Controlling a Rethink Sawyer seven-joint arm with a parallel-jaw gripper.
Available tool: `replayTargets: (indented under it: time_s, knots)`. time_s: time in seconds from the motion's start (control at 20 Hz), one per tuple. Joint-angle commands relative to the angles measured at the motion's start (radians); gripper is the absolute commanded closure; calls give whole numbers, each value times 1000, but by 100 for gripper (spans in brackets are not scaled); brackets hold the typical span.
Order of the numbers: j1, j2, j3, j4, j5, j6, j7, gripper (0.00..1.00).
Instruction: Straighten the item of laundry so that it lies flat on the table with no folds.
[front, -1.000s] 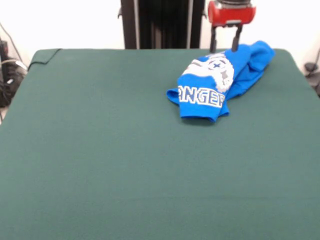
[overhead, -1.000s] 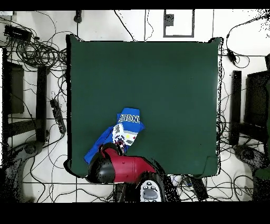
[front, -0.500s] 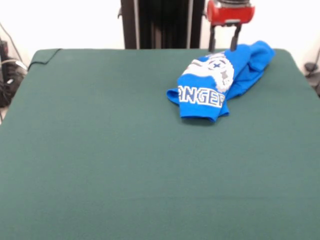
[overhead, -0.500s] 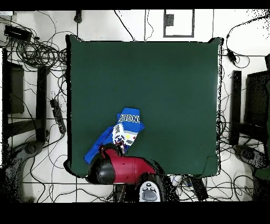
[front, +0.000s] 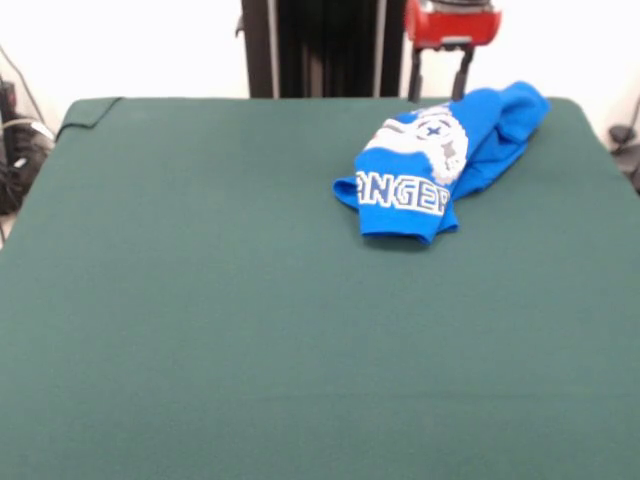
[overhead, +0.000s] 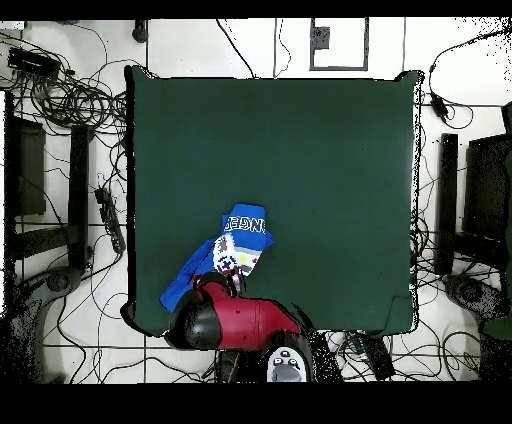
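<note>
The item of laundry (front: 440, 165), a bright blue T-shirt with a white-grey emblem and white lettering, lies crumpled and folded over itself near the far right of the green table (front: 200, 300). My gripper (front: 438, 92) hangs just behind the shirt's far edge, open, its two dark fingers (front: 415, 80) apart with nothing between them. In the overhead view the shirt (overhead: 238, 245) lies by the table's (overhead: 320, 160) lower left edge, one part trailing toward the corner. The red arm (overhead: 245, 322) covers most of the gripper there.
Cables and black stands surround the table on the floor in the overhead view (overhead: 70, 100). The table's far right corner (front: 570, 105) lies close to the shirt. A black pedestal column (front: 320, 45) stands behind the table.
The gripper has shifted slightly left in the front view, away from the shirt's edge. The shirt has not moved.
</note>
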Motion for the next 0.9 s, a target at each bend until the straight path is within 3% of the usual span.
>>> replayTargets:
  time_s: [0.05, 0.65, 0.9]
  knots:
    - [48, -70, 23, -26, 51, 131, 187, 0]
    - [81, -117, -5, -36, 66, 183, 214, 0]
    - [169, -40, -70, -64, 193, 106, 346, 0]
